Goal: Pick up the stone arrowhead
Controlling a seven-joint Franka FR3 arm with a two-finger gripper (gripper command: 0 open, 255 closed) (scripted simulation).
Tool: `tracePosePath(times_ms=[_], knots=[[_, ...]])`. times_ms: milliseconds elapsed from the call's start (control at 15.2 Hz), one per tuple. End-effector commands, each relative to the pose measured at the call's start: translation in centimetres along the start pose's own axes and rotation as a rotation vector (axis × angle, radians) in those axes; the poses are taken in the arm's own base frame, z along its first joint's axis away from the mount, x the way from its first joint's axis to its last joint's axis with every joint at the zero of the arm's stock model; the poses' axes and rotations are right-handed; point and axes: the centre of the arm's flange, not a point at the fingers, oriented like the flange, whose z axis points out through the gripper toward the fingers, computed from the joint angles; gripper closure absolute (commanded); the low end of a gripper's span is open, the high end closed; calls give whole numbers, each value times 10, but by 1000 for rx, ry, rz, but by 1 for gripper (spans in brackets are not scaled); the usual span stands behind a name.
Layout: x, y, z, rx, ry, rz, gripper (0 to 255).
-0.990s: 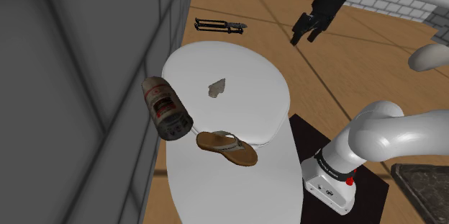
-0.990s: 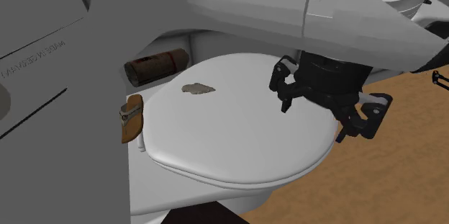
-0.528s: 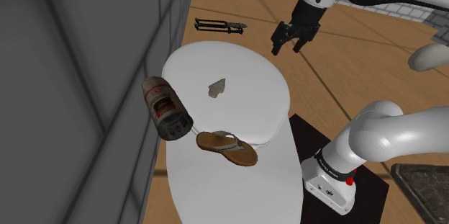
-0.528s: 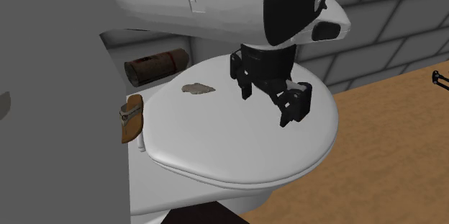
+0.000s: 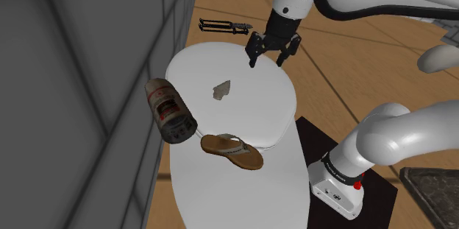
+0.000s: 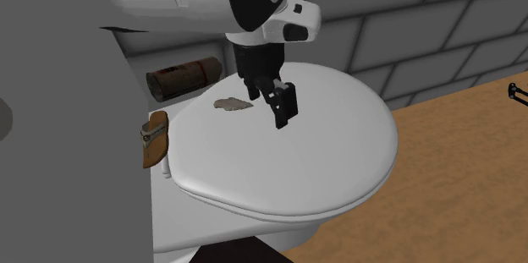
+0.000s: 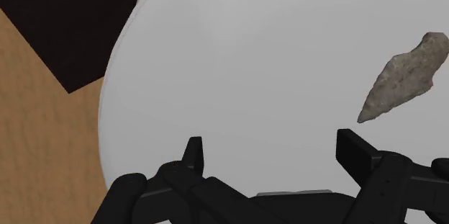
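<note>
The stone arrowhead (image 5: pixel 221 90) is a small grey-brown flake lying flat on the white toilet lid (image 5: pixel 254 113). My black gripper (image 5: pixel 266 62) hangs open above the lid's far edge, up and to the right of the arrowhead in the shoulder view. In the second exterior view the gripper (image 6: pixel 269 105) hovers just right of the arrowhead (image 6: pixel 233 104). The wrist view has the arrowhead (image 7: pixel 403 77) lying off to one side, beyond one fingertip and outside the gap of the gripper (image 7: pixel 273 150). Nothing is between the fingers.
A rusty can (image 5: pixel 170 110) lies at the lid's edge beside the grey wall. A brown sandal (image 5: pixel 232 151) rests on the tank behind the lid. A dark folding tool (image 5: pixel 224 26) lies on the wooden floor. The stand (image 5: pixel 338 183) sits at lower right.
The arm has swung left in the shoulder view and come down, carrying the open gripper from over the floor to above the lid near the arrowhead. The arrowhead has not moved.
</note>
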Motion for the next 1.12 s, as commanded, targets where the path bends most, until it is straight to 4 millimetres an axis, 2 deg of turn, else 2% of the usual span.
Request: tracePosePath(times_ms=[0, 528, 594, 1056], knots=[[-6, -29, 5, -4, -7, 34, 0], [-11, -133, 29, -19, -35, 179, 0], [-11, -133, 29, -19, -35, 179, 0], [-15, -135, 69, -19, -35, 179, 0]])
